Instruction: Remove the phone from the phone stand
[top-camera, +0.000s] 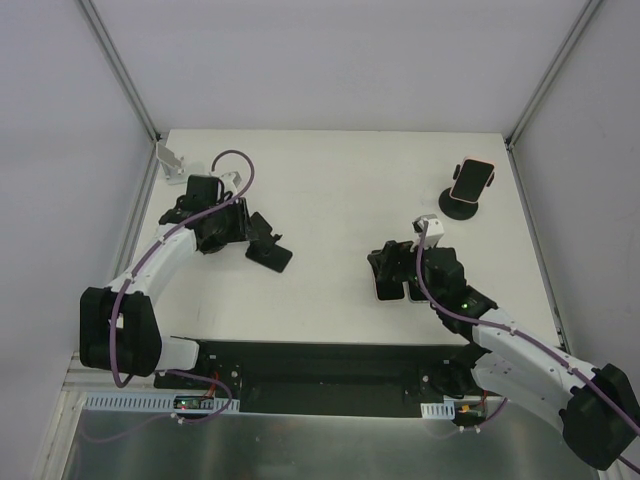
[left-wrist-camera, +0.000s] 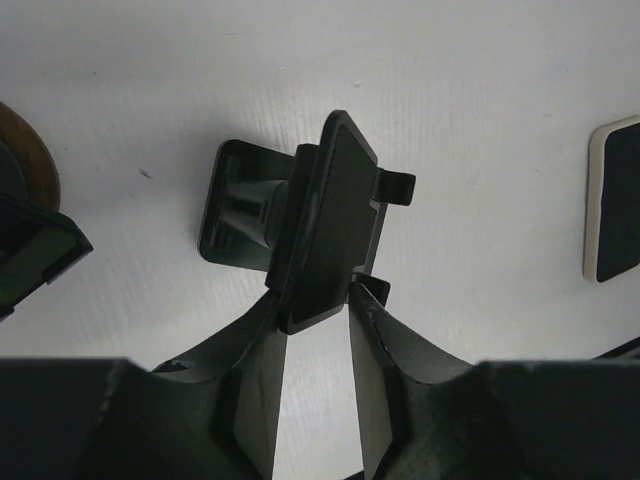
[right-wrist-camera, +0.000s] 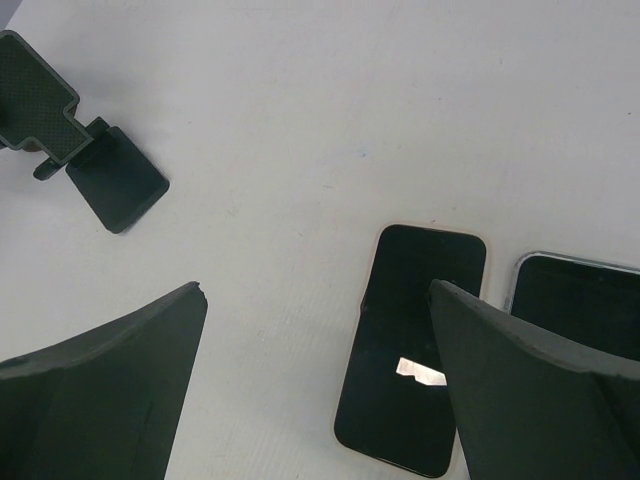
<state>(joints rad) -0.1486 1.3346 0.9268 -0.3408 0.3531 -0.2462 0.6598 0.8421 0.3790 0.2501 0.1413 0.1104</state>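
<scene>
Risk: the left gripper (left-wrist-camera: 317, 296), clamped shallowly on the plate edge of an empty black stand (left-wrist-camera: 330, 215) well left of the round-base stand (top-camera: 460, 208) carrying the pink-cased phone (top-camera: 472, 178), may let it twist free; the right gripper (right-wrist-camera: 318, 292) gapes over two flat phones (right-wrist-camera: 400, 300) on that stand's near side, mounted phone untouched.

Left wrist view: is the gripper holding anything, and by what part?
The black phone stand, lower edge of its cradle plate pinched by the left gripper.

Bright, even, diffuse light throws only soft shadows. A small glare patch sits on the lying phone (right-wrist-camera: 400, 340).
</scene>
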